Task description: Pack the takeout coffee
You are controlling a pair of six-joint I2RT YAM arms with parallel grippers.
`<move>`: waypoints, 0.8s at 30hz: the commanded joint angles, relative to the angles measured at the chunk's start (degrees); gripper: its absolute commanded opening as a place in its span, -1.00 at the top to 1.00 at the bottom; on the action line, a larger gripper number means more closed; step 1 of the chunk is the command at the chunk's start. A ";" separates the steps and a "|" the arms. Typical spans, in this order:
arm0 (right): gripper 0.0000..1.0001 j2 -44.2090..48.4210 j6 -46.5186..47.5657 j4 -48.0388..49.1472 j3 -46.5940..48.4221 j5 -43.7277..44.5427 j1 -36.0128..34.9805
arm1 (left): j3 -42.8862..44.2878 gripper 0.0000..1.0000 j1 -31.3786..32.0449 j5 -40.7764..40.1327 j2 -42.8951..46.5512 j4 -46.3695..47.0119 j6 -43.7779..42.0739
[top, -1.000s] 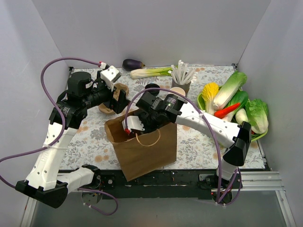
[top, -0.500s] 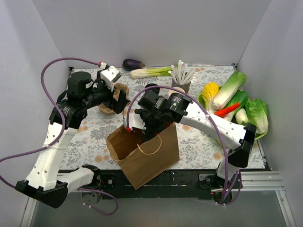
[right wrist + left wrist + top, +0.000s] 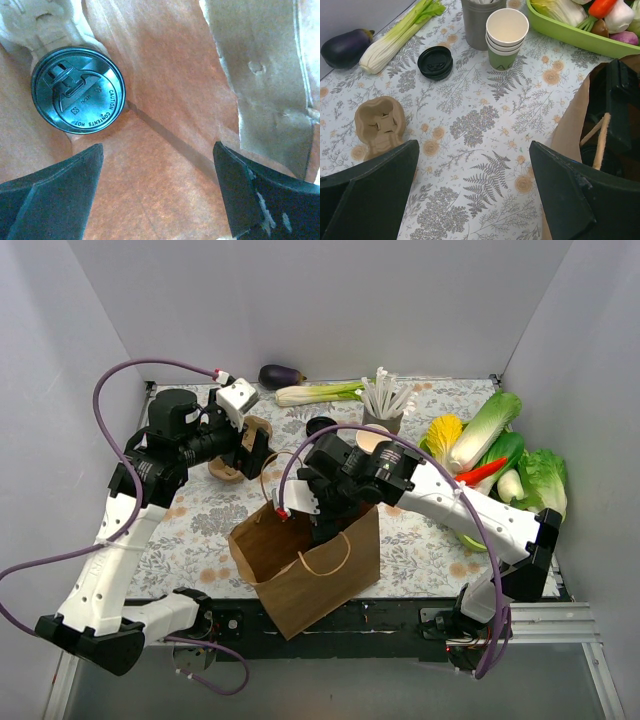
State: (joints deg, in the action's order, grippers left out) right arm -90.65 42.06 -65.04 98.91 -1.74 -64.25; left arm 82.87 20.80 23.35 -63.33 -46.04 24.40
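Right gripper [image 3: 157, 150] has backed up toward the paper bag [image 3: 310, 575] mouth, fingers wide apart and empty. Takeout coffee [image 3: 77, 90] sits at the bag bottom (upright, capped), so it looks packed. Left gripper [image 3: 474, 145] is spread and empty beside the bag.

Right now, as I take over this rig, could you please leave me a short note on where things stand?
Left gripper: open, empty, over the table beside the paper bag.
Right gripper: open, empty, down inside the bag.
Takeout coffee: lidded, upright at the bottom of the bag, clear of the right fingers.
Done: coffee is in the bag and released.
Left: lift the right arm out without tipping the bag; likely nothing else.
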 commanded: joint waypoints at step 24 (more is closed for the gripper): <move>-0.86 10.40 4.77 0.70 -3.99 -7.92 2.81 | 2.38 -0.89 -0.14 0.38 -0.57 0.78 -1.46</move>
State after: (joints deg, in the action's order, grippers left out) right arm -83.00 43.97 -64.36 95.35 -2.66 -61.56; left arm 83.66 20.80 23.31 -64.27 -45.87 23.77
